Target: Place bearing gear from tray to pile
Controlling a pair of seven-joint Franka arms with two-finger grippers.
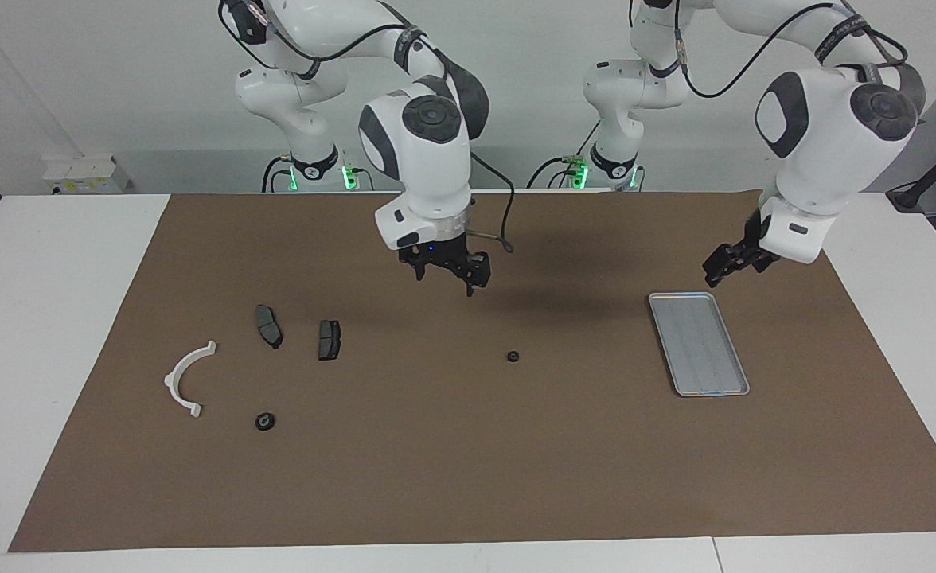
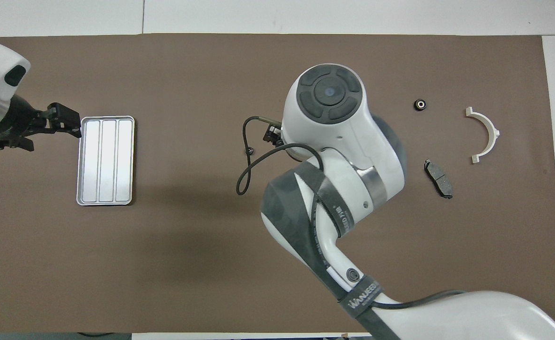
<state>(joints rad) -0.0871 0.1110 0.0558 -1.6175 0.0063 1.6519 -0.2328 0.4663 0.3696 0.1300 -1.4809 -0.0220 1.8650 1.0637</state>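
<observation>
Hovering open and empty, the right hand (image 1: 446, 274) and left hand (image 1: 729, 265) risk leaving the stray bearing gear (image 1: 513, 356) outside the pile (image 1: 265, 326).

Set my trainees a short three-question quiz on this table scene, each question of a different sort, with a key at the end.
1. True or false: the tray lies empty.
2. How many small black gears lie on the brown mat? A: one. B: two. C: four.
3. Fill the gap: the gear beside the white bracket lies ___ from the robots than the two brake pads.

Key: 1 true; 2 B; 3 farther.
</observation>
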